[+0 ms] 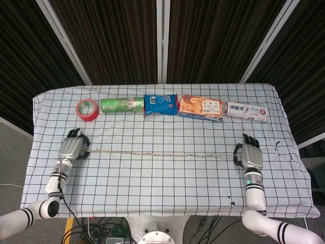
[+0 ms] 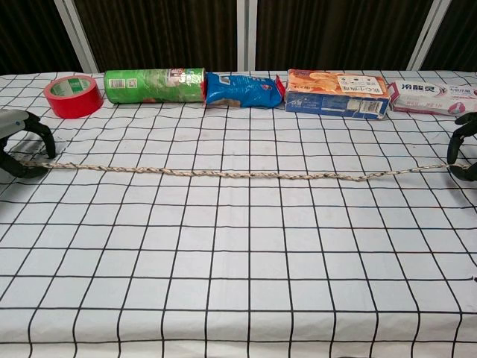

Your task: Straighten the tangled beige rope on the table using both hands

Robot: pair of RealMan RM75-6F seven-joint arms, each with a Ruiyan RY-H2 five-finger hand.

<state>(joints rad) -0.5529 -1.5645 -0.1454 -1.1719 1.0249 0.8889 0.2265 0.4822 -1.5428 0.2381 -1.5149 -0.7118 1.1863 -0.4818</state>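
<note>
The beige rope (image 1: 157, 153) (image 2: 223, 174) lies stretched in a nearly straight line across the checked tablecloth, from left to right. My left hand (image 1: 72, 148) (image 2: 18, 146) pinches the rope's left end between thumb and a curled finger. My right hand (image 1: 250, 155) (image 2: 465, 148) holds the right end the same way, palm down near the right side of the table. In the chest view both hands are cut off by the frame edges.
Along the back of the table (image 1: 152, 183) stand a red tape roll (image 1: 87, 109), a green can on its side (image 1: 121, 105), a blue snack bag (image 1: 161, 104), an orange box (image 1: 201, 107) and a toothpaste box (image 1: 247, 111).
</note>
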